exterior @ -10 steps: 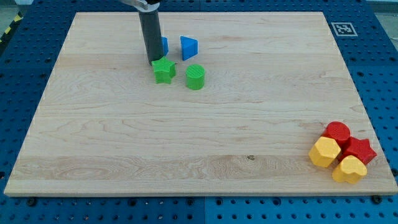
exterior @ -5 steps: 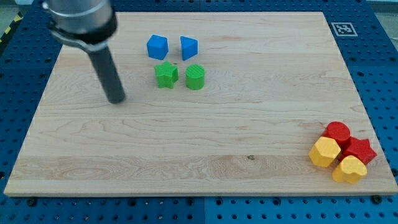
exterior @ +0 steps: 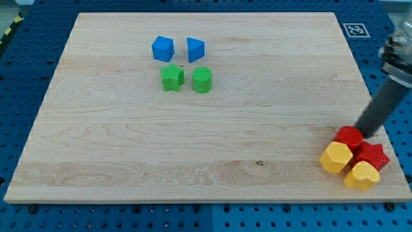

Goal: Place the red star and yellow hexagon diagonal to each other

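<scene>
The red star (exterior: 373, 155) lies at the board's bottom right, with the yellow hexagon (exterior: 336, 157) to its left. A red round block (exterior: 349, 137) sits above and between them, and a yellow heart (exterior: 362, 174) below. All are packed in one cluster, touching. My tip (exterior: 365, 133) is at the upper right edge of the cluster, right next to the red round block and just above the red star. The dark rod slants up to the view's right.
A blue cube-like block (exterior: 163, 48) and a blue wedge (exterior: 195, 48) sit near the view's top left of centre, with a green star (exterior: 171, 77) and a green cylinder (exterior: 202, 80) just below them. A marker tag (exterior: 356, 29) is at the board's top right corner.
My tip has moved from beside the green star, past the board's left part, across to the bottom right cluster. No block but the green star has visibly moved, and that only slightly.
</scene>
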Available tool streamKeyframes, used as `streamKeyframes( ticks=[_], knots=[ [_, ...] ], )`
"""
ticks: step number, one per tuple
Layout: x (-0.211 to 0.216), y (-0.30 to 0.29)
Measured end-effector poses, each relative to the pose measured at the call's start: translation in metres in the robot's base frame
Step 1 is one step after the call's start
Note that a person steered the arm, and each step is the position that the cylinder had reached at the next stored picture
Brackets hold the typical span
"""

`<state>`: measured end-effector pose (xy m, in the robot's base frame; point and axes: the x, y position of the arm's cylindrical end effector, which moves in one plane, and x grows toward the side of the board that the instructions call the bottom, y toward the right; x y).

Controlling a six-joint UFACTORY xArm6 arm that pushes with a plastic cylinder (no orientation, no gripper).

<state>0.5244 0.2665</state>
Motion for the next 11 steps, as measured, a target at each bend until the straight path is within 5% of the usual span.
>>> streamKeyframes(
  ticks=[3,8,11],
  knots=[
    [0.055,0.001],
    [0.053,-0.068],
    [0.021,-0.166]
  ],
)
